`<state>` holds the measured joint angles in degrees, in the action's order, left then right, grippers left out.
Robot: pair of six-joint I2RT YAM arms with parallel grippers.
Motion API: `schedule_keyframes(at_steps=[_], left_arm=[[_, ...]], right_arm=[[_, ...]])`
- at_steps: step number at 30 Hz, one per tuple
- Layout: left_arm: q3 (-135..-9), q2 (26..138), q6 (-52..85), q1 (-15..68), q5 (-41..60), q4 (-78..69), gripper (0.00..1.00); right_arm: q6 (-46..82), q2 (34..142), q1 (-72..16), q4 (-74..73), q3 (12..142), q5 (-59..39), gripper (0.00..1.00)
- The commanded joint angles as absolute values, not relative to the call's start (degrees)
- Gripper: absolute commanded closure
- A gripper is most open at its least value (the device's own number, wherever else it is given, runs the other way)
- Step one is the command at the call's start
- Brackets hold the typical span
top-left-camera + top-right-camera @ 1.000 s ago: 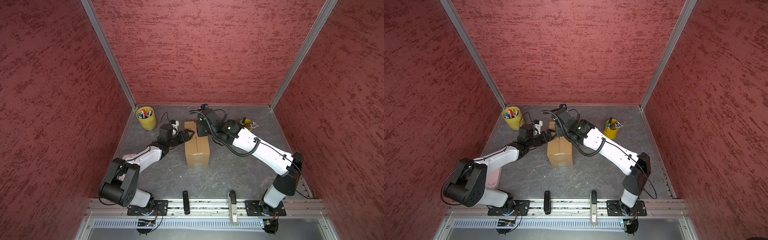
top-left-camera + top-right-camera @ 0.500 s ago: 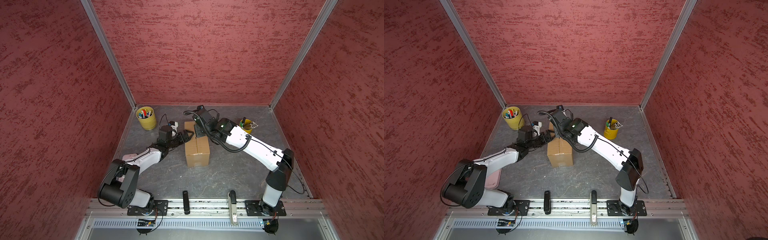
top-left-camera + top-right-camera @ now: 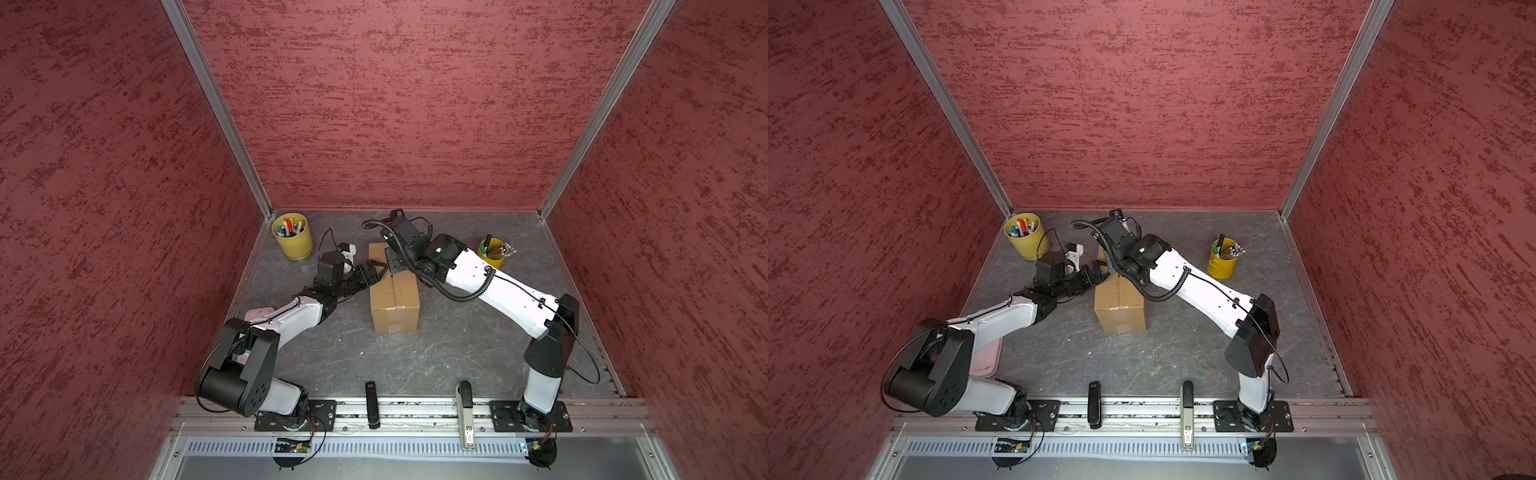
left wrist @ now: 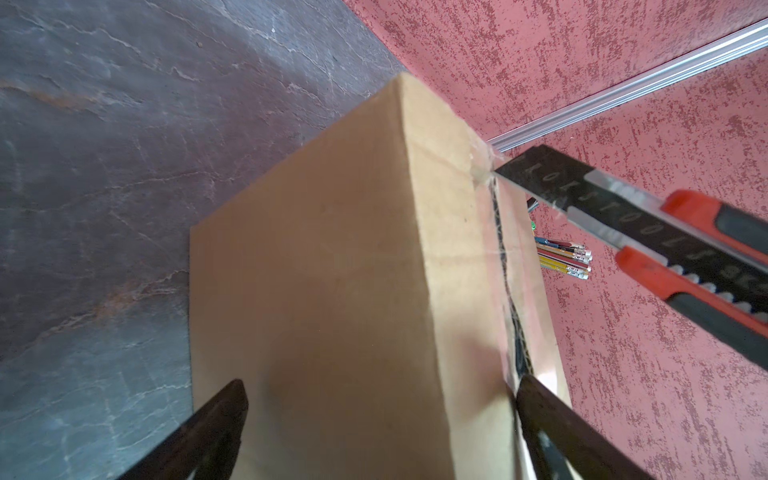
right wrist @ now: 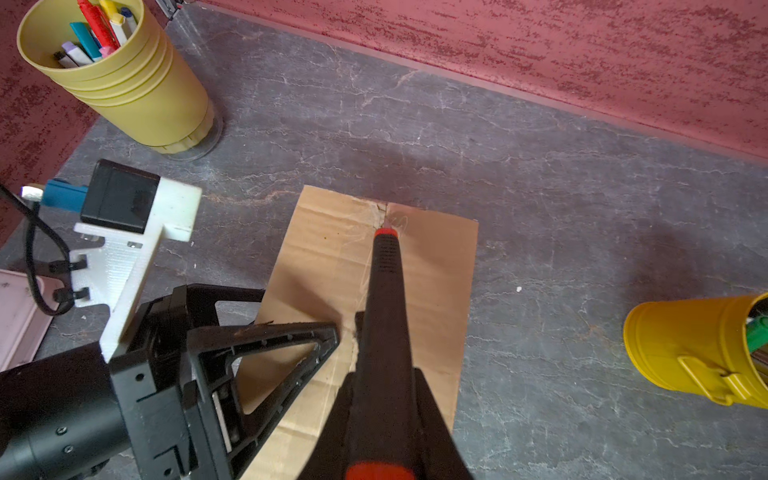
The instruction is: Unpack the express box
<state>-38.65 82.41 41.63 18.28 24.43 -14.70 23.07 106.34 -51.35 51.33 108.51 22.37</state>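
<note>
The box (image 3: 395,299) stands in the middle of the table (image 3: 457,349), the left gripper (image 4: 380,384) spread wide astride its top edge, the right gripper (image 5: 384,374) pinching a knife (image 4: 648,232) at its seam.

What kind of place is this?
Probably a robot test booth: a left arm and a right arm bolted to a metal rail, red walls close around a grey table, with a box, a knife and a pen cup.
</note>
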Motion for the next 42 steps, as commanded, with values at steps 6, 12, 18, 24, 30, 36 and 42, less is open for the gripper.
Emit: schedule_keyframes(at_steps=[6,12,18,24,30,36,42], left_arm=[[-36.9,82.2,41.1,17.8,23.9,-11.6,0.00],[-36.9,82.4,41.3,17.8,23.7,-11.9,0.00],[-36.9,82.4,41.4,17.8,23.6,-12.0,0.00],[-37.1,82.5,41.3,17.8,23.6,-12.0,0.00],[-37.2,82.4,41.4,17.8,23.5,-11.9,0.00],[-37.0,82.4,41.5,17.8,23.2,-12.0,0.00],[-36.9,82.2,41.6,17.8,23.0,-12.1,0.00]], right_arm=[[23.1,107.8,-51.8,53.7,111.8,23.8,1.00],[23.5,108.1,-51.9,55.4,112.1,23.9,1.00],[23.8,108.6,-52.3,56.6,112.1,24.3,1.00],[24.1,108.7,-52.5,57.1,112.1,24.5,1.00],[24.6,108.6,-52.8,57.3,112.1,24.3,1.00],[25.3,108.5,-53.6,58.2,112.4,24.2,1.00],[26.2,108.5,-54.4,58.9,112.5,24.2,1.00]])
